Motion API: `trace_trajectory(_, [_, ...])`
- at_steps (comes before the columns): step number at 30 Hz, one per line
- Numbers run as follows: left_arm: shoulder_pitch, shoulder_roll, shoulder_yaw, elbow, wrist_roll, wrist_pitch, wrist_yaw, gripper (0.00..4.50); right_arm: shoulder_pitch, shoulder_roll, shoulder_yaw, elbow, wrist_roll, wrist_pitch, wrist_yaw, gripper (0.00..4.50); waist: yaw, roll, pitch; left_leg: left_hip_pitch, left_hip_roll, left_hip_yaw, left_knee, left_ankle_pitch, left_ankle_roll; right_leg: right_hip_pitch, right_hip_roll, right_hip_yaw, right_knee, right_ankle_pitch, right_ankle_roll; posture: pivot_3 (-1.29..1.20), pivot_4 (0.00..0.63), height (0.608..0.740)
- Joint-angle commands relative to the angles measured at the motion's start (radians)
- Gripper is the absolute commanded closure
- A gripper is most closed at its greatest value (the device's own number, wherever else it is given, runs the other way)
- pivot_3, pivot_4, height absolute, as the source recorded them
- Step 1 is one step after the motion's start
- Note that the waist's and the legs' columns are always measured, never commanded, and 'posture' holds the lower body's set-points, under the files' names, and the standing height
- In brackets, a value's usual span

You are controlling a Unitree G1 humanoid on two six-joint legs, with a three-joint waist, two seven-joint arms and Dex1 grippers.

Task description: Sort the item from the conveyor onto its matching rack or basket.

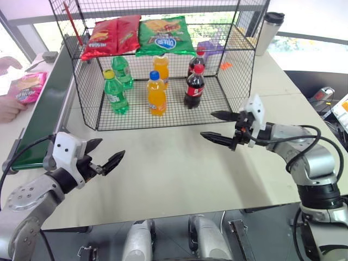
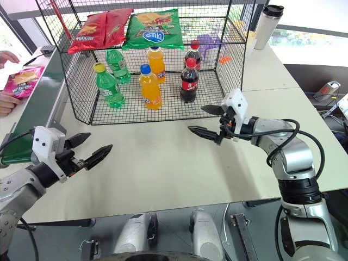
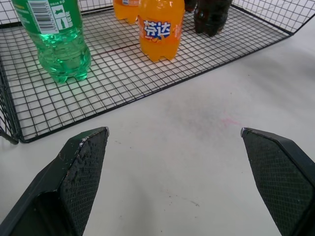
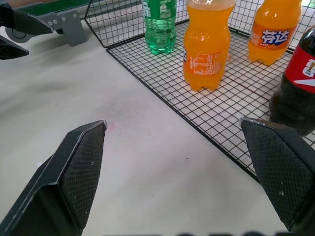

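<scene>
Pink chip bag (image 1: 29, 87) lies left of the conveyor (image 1: 46, 111), well beyond both wide-open grippers.

The rack (image 1: 163, 65) fills the upper middle of the frame, chip bags (image 1: 136, 35) on its top tier and bottles (image 1: 156, 93) standing below. The conveyor (image 1: 46, 109) runs along its left side, and the snack bag (image 1: 28, 87) lies at far left (beside a person's hand (image 1: 8, 109)). A tumbler (image 1: 269, 32) stands upper right.
</scene>
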Motion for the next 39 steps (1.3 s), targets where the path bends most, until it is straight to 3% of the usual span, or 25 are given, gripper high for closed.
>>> trace_trajectory(1, [0.0,0.005,0.028,-0.023,-0.001,-0.016,0.002,0.03,-0.022,0.011,-0.004,0.001,-0.005,-0.029,-0.003,0.0,0.0,0.0,0.0,0.0,0.0,0.0,0.0,0.0,0.0,0.0,0.0,0.0,0.0,0.0,0.0,0.0,0.15,0.74])
trace_trajectory(39, [-0.083,-0.006,-0.011,0.028,0.027,-0.036,0.015,0.03,-0.026,0.038,0.007,0.034,-0.041,-0.076,-0.03,0.0,0.001,0.0,0.0,0.0,0.0,0.0,0.001,0.0,0.0,0.001,0.0,0.0,0.001,0.0,0.0,0.0,0.15,0.74])
